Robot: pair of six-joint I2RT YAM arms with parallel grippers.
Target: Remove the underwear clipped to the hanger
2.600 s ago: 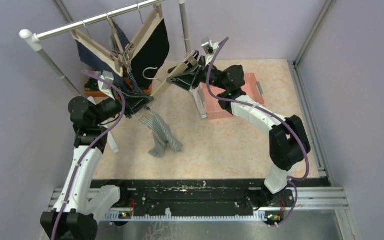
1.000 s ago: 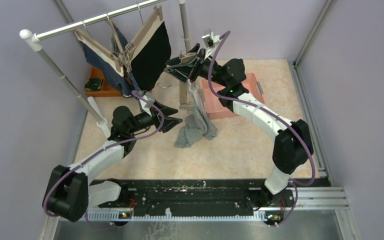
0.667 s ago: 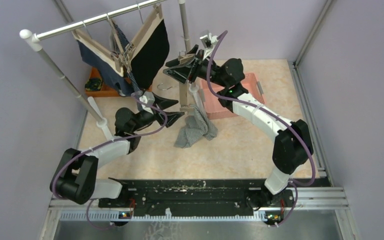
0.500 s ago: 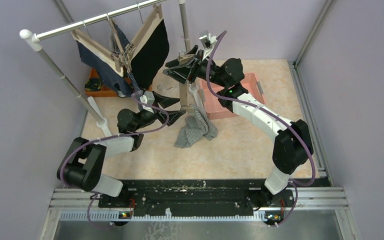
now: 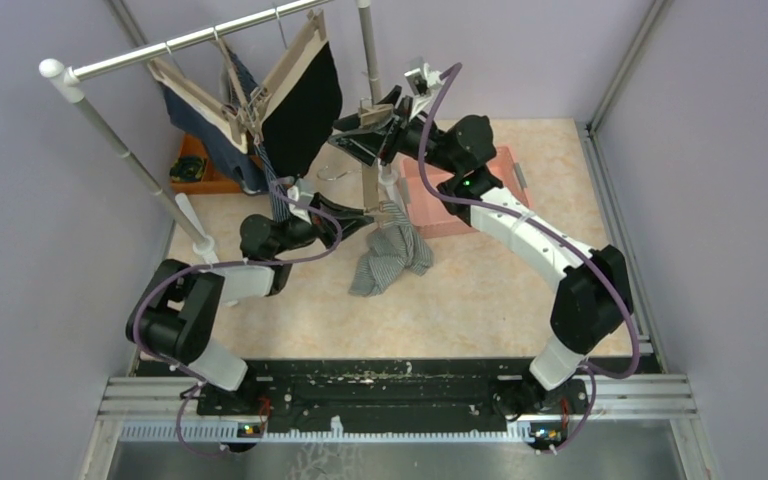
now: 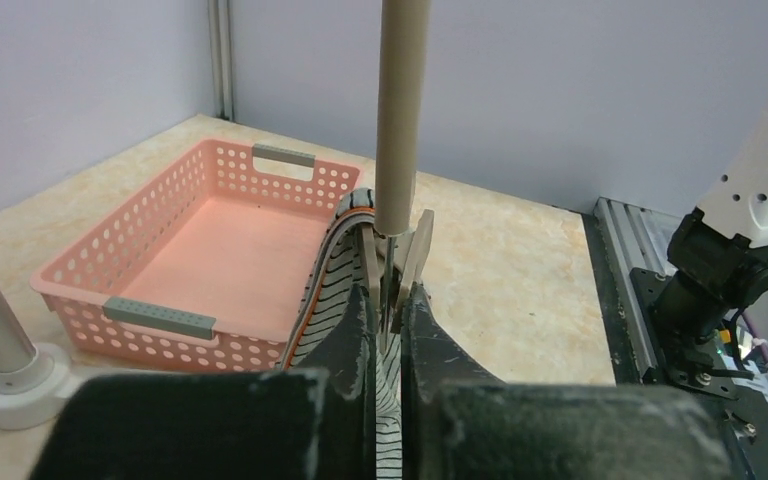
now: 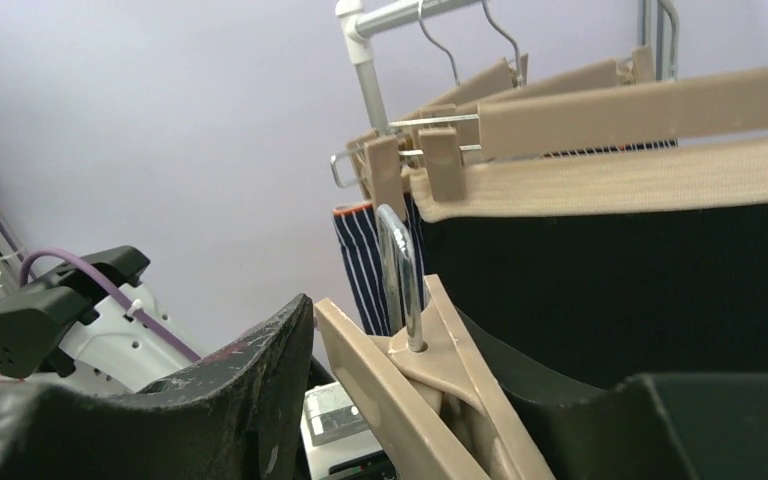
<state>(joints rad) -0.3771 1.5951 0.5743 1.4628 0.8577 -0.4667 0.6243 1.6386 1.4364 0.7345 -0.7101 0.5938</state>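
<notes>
The left gripper is pinched fully shut, its fingertips meeting on the lower end of the clip at the tip of a beige hanger arm. Whether a fold of cloth is caught in the pinch as well is hard to make out. The striped underwear, pale with dark lines and an orange edge, hangs from that clip right against the fingers. From above, its lower part lies bunched on the table.

The right gripper is closed partway around the hanger's neck, just under the metal hook. It holds the hanger off the rail and tipped steeply, so that one arm points down to the left gripper.

Just beyond the striped piece a pink basket stands on the table beside a grey upright post. At the far left the rail carries more beige hangers. A black underwear with a beige waistband and a navy underwear are clipped to them.
</notes>
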